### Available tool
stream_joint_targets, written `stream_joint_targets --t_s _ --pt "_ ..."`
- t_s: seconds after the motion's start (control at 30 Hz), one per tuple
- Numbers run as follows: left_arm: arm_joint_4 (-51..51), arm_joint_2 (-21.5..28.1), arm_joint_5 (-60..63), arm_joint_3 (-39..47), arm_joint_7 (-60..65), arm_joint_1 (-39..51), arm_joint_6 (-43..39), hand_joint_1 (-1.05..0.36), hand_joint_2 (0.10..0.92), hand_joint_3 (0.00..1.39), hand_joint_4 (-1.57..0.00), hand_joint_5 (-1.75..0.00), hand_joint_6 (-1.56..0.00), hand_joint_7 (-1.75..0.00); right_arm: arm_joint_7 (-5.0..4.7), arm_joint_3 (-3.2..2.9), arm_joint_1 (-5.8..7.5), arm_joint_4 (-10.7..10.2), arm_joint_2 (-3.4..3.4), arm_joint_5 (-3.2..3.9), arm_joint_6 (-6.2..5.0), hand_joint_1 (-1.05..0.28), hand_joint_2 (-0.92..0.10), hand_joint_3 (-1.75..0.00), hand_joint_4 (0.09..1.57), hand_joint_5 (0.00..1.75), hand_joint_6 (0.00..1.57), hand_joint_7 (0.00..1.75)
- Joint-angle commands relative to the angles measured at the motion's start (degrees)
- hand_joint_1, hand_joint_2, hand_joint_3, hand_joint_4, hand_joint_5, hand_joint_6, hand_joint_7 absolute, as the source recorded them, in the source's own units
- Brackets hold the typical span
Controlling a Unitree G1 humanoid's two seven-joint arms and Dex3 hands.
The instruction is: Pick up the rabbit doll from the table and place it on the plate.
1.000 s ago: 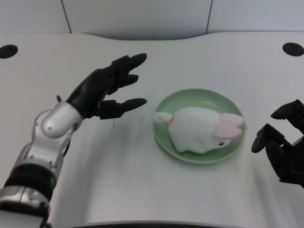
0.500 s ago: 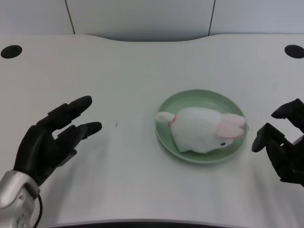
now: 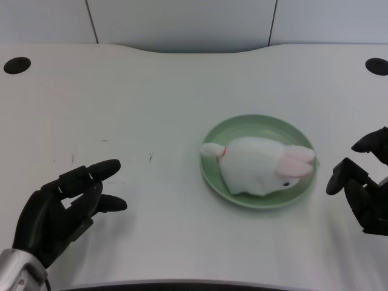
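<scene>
One hand at work, nearest the camera: left hand (image 3: 60, 212) low at the near left edge of the table (image 3: 151, 79), fingers spread and holding nothing, well apart from everything else. Farther in, right of centre: rabbit doll (image 3: 260, 171) lying on its side inside the green plate (image 3: 242, 124), pink ears toward the right rim, tail toward the left rim, body wholly within the rim. Judged from that: placing step finished, release done, task essentially complete. Next move calls for little beyond parking the arm clear of the plate, without brushing the rim or nudging the doll.
</scene>
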Motion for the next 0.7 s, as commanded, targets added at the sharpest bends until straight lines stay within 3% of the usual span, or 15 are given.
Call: stream_joint_targets --t_s 0.03,0.1,0.13,0.2,0.37,0.47,0.5,0.57,0.6,0.7 --pt "1.1 0.6 2.0 -0.1 0.2 0.1 -2.2 -0.65 0.921 0.53 -0.52 -1.52 -0.98 -0.16 0.74 -0.96 -0.51 1.4 -1.07 0.31 -1.18 0.15 -0.12 -1.75 0.67 1.73 0.42 1.61" --pt "2.2 0.7 2.8 -0.4 -0.2 -0.2 -3.4 -0.64 0.921 0.54 -0.52 -1.59 -0.76 -0.70 1.14 -1.11 -0.86 2.1 -1.16 0.50 -1.41 0.15 -0.13 -1.75 0.66 1.73 0.42 1.61" --pt "2.6 0.6 3.1 -0.5 -0.2 -0.4 -3.6 -0.64 0.921 0.55 -0.53 -1.61 -0.67 -0.91 1.33 -1.08 -1.06 2.5 -1.26 0.14 -1.98 0.14 -0.12 -1.75 0.66 1.73 0.42 1.61" --pt "3.4 0.6 3.5 -0.6 0.1 -0.9 -3.6 -0.63 0.921 0.56 -0.53 -1.64 -0.56 -1.13 1.85 -1.11 -1.46 3.4 -1.47 0.08 -2.34 0.12 -0.11 -1.75 0.65 1.72 0.42 1.61" --pt "5.0 0.5 4.1 -0.7 -0.1 -1.4 -4.9 -0.63 0.921 0.58 -0.51 -1.66 -0.52 -1.21 1.61 -1.05 -1.94 4.1 -1.71 0.06 -2.00 0.13 -0.11 -1.75 0.64 1.72 0.42 1.61" --pt "6.5 0.4 5.3 -0.8 0.7 -2.1 -5.9 -0.65 0.921 0.57 -0.52 -1.69 -0.52 -1.25 2.75 -1.36 -3.20 6.7 -1.28 0.16 -4.04 0.12 -0.08 -1.75 0.67 1.73 0.44 1.62" --pt "6.7 0.3 5.4 -0.7 0.8 -2.3 -5.8 -0.65 0.921 0.57 -0.52 -1.69 -0.52 -1.26 2.73 -1.25 -3.40 6.9 -1.44 0.02 -3.97 0.12 -0.08 -1.75 0.67 1.73 0.44 1.61" --pt "7.0 0.2 5.4 -0.5 0.8 -2.4 -5.7 -0.65 0.921 0.56 -0.52 -1.69 -0.51 -1.27 2.57 -1.07 -3.51 7.0 -1.70 -0.17 -3.68 0.13 -0.10 -1.75 0.68 1.73 0.45 1.61" --pt "7.4 0.3 5.0 -0.3 0.4 -2.6 -5.6 -0.65 0.921 0.56 -0.52 -1.69 -0.51 -1.27 2.26 -0.90 -3.55 7.0 -1.44 -0.62 -4.29 0.15 -0.10 -1.75 0.68 1.72 0.45 1.61" --pt "7.9 0.5 4.5 0.2 -0.1 -2.9 -5.2 -0.65 0.921 0.54 -0.51 -1.70 -0.50 -1.28 0.88 -0.54 -3.55 6.4 -1.11 -1.36 -3.98 0.21 -0.13 -1.75 0.70 1.72 0.44 1.60"
